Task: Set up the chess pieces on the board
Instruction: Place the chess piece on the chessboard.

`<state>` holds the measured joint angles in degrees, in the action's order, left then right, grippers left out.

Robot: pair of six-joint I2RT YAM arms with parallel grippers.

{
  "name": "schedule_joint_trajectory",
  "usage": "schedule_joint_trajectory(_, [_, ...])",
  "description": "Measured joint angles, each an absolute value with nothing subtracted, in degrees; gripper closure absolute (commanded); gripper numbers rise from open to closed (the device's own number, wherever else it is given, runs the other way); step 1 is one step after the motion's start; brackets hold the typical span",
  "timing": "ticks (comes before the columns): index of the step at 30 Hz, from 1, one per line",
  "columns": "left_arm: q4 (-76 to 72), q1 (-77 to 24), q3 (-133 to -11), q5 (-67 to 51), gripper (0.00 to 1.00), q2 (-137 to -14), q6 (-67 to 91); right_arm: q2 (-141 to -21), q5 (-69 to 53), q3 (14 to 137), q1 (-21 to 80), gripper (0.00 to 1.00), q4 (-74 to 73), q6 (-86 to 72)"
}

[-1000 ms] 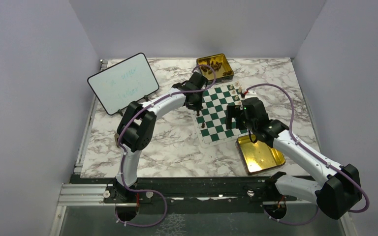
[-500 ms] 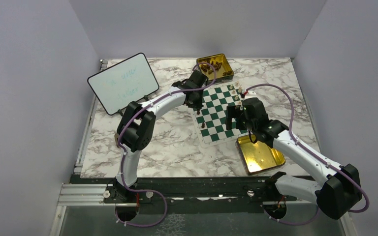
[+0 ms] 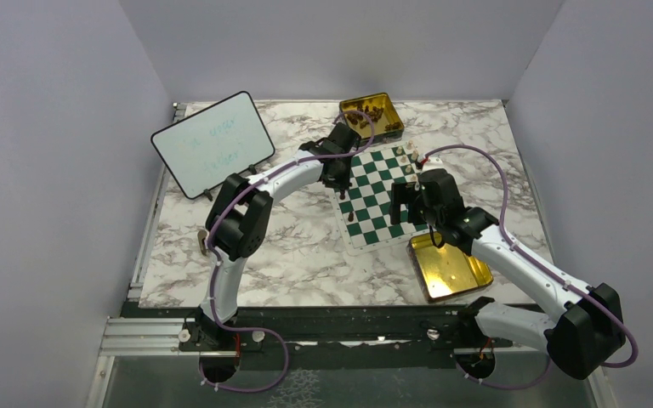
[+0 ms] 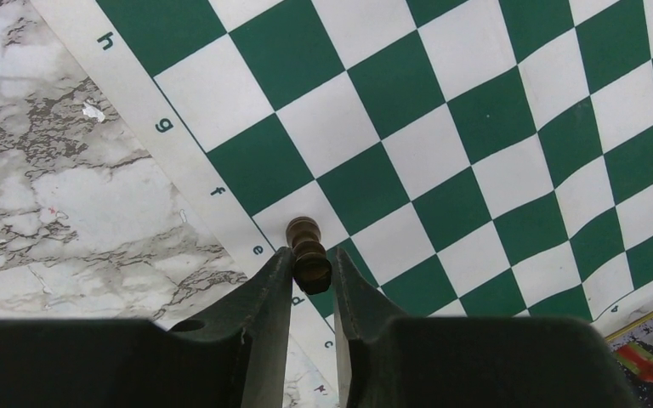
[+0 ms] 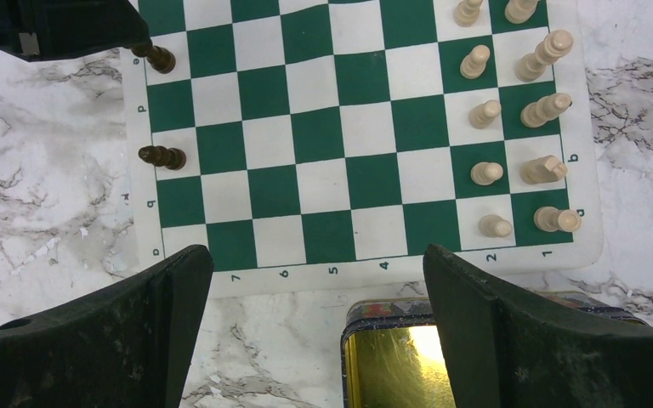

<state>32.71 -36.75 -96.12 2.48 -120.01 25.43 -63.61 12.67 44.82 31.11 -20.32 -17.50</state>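
Chess pieces (image 5: 486,172): cream ones stood in two rows at one end of the board (image 5: 366,127); a lone dark piece (image 5: 163,156) stood at the opposite edge.
Left gripper (image 4: 312,262): fingers pinched a second dark piece (image 4: 304,235) just above the board's edge squares.
Change: almost none; it had crept slightly along that edge, grip unchanged.
Right gripper (image 5: 316,263): fingers spread wide, empty, above the board.
Meaning: release looked close; most dark pieces remained unplaced.

A marble-patterned table (image 3: 289,255) is enclosed by plain grey walls (image 3: 51,170). A whiteboard (image 3: 212,143) with a black rim is propped at a tilt at the far left, marked with faint writing that cannot be read. One gold tin (image 3: 366,97) is set near the far edge. A second gold tin (image 3: 451,268) is placed at the near right.
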Motion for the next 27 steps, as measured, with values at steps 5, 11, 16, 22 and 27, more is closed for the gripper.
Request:
schedule_joint_trajectory(5, [32.84,-36.75,-96.12,2.68,0.61,-120.16,25.43,-63.61,12.73,44.82,31.11,0.0,-20.29,-17.43])
schedule_joint_trajectory(11, [32.91,-36.75,-96.12,2.9,0.52,-120.16,25.43,-63.61,12.71,44.82,31.11,0.0,-20.29,-17.37])
schedule_joint_trajectory(16, [32.93,-36.75,-96.12,2.9,0.46,-119.98,25.47,-63.57,12.32,44.82,31.11,0.0,-20.32,-17.52])
schedule_joint_trajectory(22, [33.41,-36.56,-96.12,2.87,0.4,-116.31,25.47,-63.42,11.49,46.04,31.09,0.0,-20.91,-18.44])
schedule_joint_trajectory(27, [33.58,-36.45,-96.09,3.07,0.26,-109.65,25.21,-63.31,10.76,48.93,31.09,0.0,-21.08,-20.01])
